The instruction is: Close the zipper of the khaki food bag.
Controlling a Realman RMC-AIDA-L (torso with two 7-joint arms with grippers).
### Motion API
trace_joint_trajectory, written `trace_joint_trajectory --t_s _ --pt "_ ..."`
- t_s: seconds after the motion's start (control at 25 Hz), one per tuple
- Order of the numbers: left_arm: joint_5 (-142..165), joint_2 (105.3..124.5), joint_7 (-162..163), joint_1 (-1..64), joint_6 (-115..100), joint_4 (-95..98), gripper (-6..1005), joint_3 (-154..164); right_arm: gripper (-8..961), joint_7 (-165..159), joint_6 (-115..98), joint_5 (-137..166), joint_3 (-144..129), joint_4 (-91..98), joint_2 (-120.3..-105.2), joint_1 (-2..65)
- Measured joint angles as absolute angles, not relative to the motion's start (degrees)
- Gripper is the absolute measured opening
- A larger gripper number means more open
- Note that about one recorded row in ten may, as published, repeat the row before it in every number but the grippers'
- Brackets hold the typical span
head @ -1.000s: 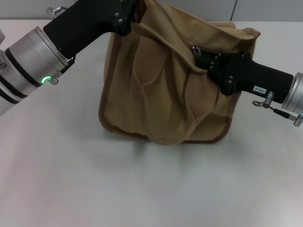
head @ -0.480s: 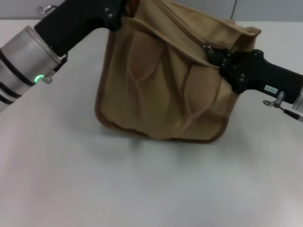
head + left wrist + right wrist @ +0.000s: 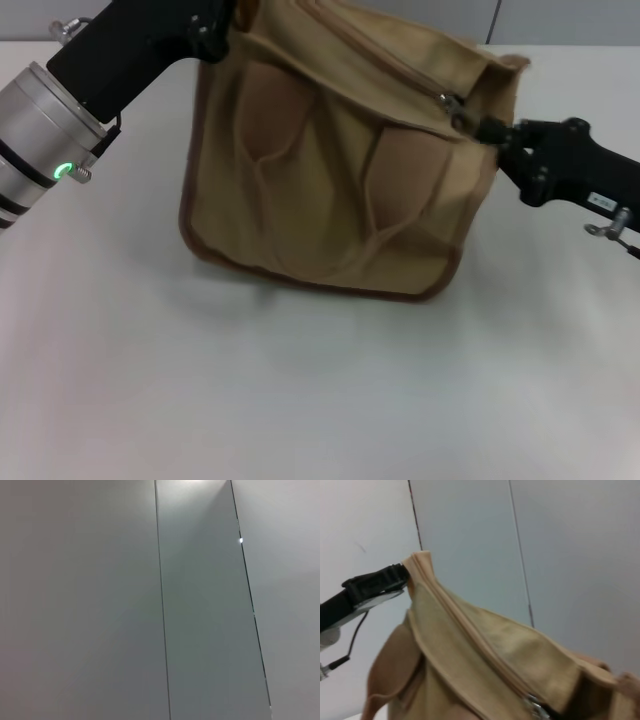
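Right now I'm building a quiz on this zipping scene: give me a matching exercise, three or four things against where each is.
Things:
1. left claw
2. right claw
3. zipper slider
4. khaki food bag

Places:
A. at the bag's right end, at the slider
B. on the white table
C. at the bag's left top corner
D. near the right end of the zip line

Pairs: 1-C, 2-A, 3-D, 4-B

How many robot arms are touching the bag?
2. The left tool holds the boxy khaki canvas food bag at its top left corner; the right tool is at the silver zipper slider.
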State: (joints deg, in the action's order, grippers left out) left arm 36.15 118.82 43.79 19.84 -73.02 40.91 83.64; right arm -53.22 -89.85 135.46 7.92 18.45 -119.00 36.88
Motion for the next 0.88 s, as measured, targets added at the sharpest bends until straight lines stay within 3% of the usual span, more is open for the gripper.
trace_joint_trajectory --t_s 0.28,0.48,0.56,0.88 --pt "36.28 118.95 41.38 19.76 -73.38 39.52 49 84.82 1 -53.02 -96.4 131.87 7.61 18.12 -119.0 33.95" --pt "36.54 118.97 39.31 19.09 -73.28 39.17 50 86.23 65 -49.85 -96.91 131.72 8.11 16.09 -119.23 32.0" --pt "36.39 118.92 39.77 18.27 -73.8 38.87 50 86.25 138 -48.19 -97.62 130.39 8.16 14.79 -119.24 30.83" --pt "30.3 118.61 43.52 15.04 -85.4 38.86 319 85.32 467 -47.9 -98.24 128.94 7.66 13.36 -119.27 29.9"
